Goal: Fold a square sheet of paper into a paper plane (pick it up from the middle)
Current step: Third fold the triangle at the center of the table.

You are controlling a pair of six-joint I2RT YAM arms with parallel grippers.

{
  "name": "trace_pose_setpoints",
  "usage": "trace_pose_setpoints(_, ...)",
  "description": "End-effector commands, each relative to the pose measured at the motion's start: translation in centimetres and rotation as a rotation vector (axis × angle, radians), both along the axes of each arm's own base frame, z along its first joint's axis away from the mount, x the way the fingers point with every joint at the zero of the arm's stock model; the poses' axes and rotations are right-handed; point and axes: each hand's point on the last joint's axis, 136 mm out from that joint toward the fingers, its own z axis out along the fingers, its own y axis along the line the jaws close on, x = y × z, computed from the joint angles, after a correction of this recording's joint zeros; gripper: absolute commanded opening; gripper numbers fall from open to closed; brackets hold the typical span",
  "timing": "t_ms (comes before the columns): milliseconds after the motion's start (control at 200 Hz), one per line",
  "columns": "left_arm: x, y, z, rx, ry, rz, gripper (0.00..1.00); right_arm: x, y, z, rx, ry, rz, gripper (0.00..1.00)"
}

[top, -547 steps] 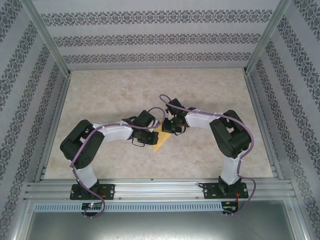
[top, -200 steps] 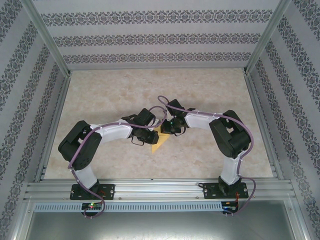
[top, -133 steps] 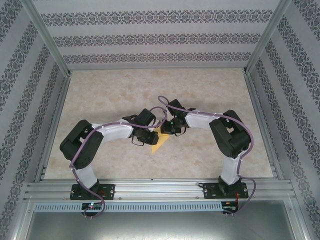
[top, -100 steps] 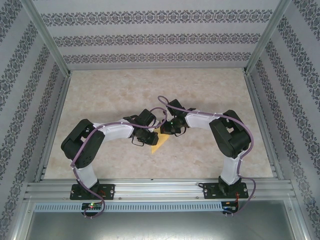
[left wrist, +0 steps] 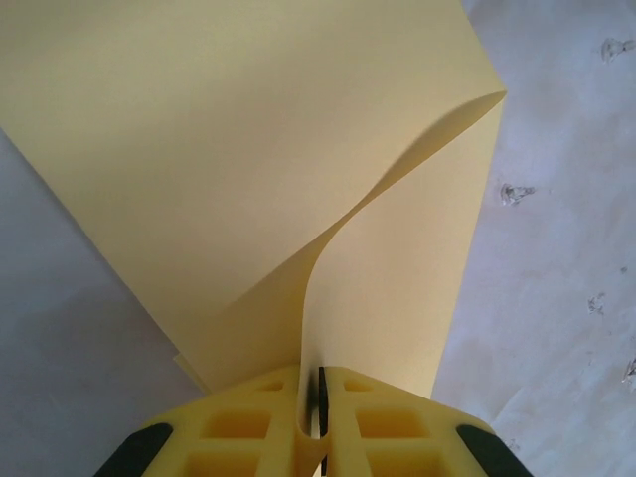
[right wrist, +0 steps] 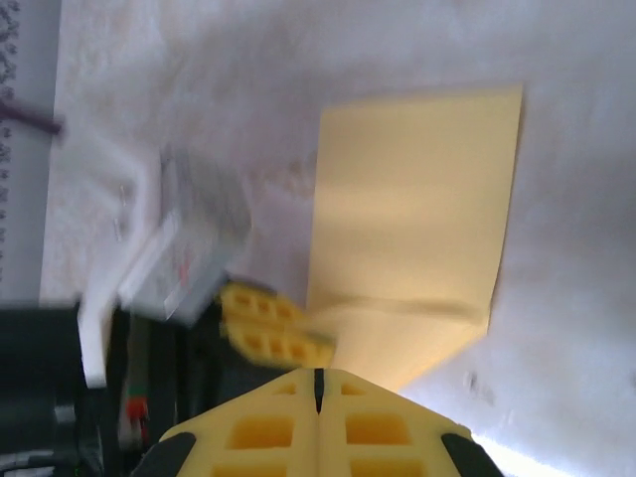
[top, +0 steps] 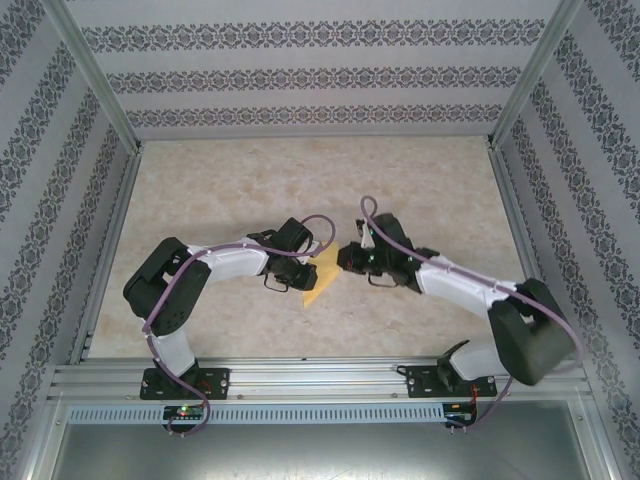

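Note:
The square sheet of paper (top: pixel 322 284) is plain yellow and lies near the table's middle, bent over on itself. My left gripper (top: pixel 304 270) is part open around its near edge. In the left wrist view the sheet (left wrist: pixel 248 149) curls up out of the left gripper (left wrist: pixel 316 397), one layer arching over the other. My right gripper (top: pixel 344 258) hangs just right of the paper, shut on nothing. In the right wrist view the right gripper (right wrist: pixel 318 386) has the paper (right wrist: pixel 412 199) lying ahead of it and the left fingers (right wrist: pixel 268 333) to the left. No paper plane is in view.
The marbled tabletop (top: pixel 250 190) is walled by patterned panels on three sides. An aluminium rail (top: pixel 320 375) runs along the near edge by the arm bases. The right arm's elbow (top: pixel 530 335) sits low at the right.
The right arm has swung out, its elbow dropping to the lower right and its gripper pulling slightly right, off the paper. The left gripper has opened a little and has barely moved.

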Motion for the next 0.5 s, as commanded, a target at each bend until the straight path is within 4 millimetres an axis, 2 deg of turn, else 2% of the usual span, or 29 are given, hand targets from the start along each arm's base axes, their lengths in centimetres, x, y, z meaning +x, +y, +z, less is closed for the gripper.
trace_pose_setpoints(0, 0.2, 0.2, -0.7, 0.012, 0.011, -0.016, 0.14, -2.1, 2.2, 0.2, 0.110, -0.024, -0.060, 0.00)
trace_pose_setpoints(90, 0.2, 0.2, -0.9, 0.015, 0.015, -0.016, 0.14, -4.2, 3.7, -0.7, 0.094, -0.008, -0.040, 0.00)
trace_pose_setpoints(205, 0.2, 0.1, -1.0, 0.011, 0.015, -0.017, 0.14, -5.4, 5.8, -2.0, 0.093, 0.025, -0.005, 0.00)
trace_pose_setpoints(345, 0.1, -0.1, -1.1, 0.002, 0.023, -0.022, 0.14, -5.4, 8.0, -3.2, 0.098, 0.057, 0.031, 0.00)
trace_pose_setpoints(500, 0.1, -0.1, -1.2, -0.001, 0.024, -0.025, 0.14, -5.1, 8.6, -4.0, 0.096, 0.067, 0.029, 0.00)
